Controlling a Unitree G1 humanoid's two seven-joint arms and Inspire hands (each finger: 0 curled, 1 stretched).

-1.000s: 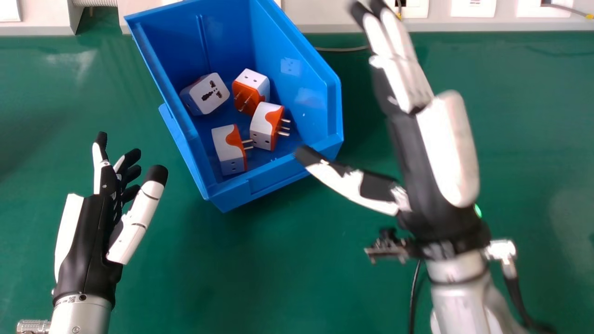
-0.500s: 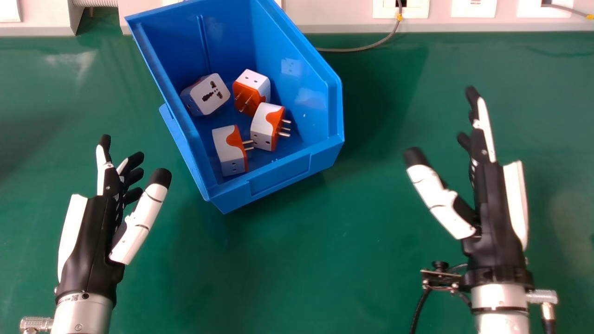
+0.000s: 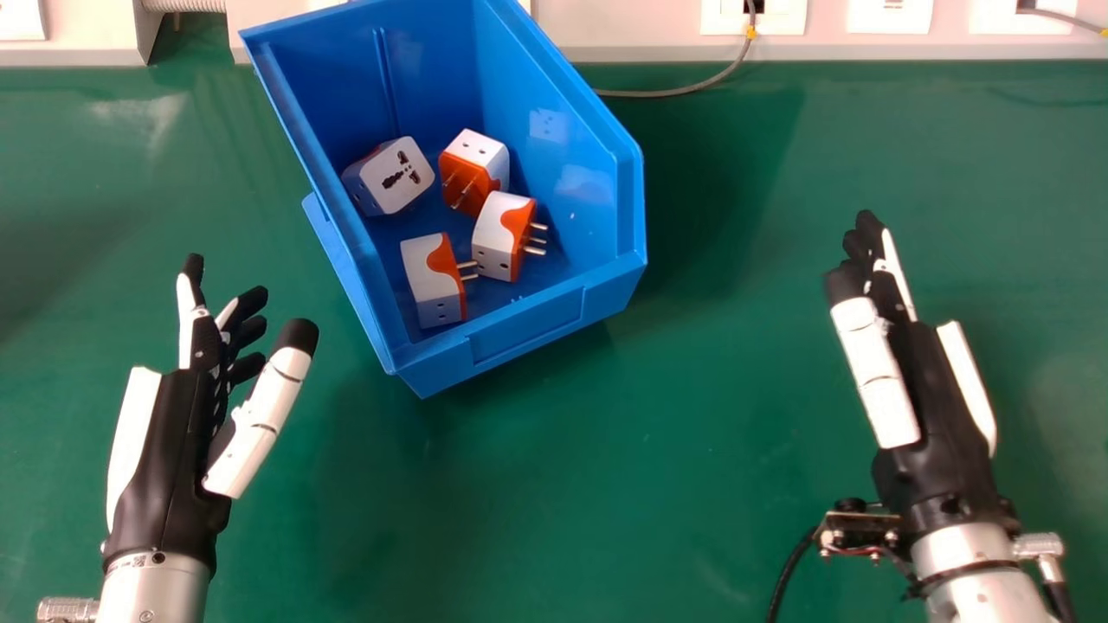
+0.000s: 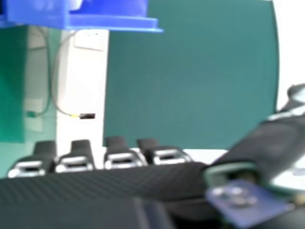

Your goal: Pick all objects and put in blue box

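The blue box [image 3: 528, 327] lies on the green table in the head view, with several white and orange plug adapters inside, among them one at the front [image 3: 430, 279] and one beside it [image 3: 502, 235]. A white universal adapter [image 3: 396, 176] rests at the box's left wall. Left of the box is my left hand [image 3: 169, 450], open and holding nothing. Well to its right, my right hand [image 3: 930, 415] is open with nothing in it. In the right hand view, the fingers of my right hand [image 4: 95, 183] are extended, and part of the blue box [image 4: 105, 14] shows.
The green table [image 3: 658, 484] extends around the box and between the hands. A pale trunking with sockets [image 3: 649, 30] runs along the back edge. A grey cable [image 3: 684, 89] hangs onto the table behind the box, on its right.
My right hand has drawn back from beside the box towards the right and nearer the robot, its thumb now closer to its fingers. The left hand and the adapters have hardly moved.
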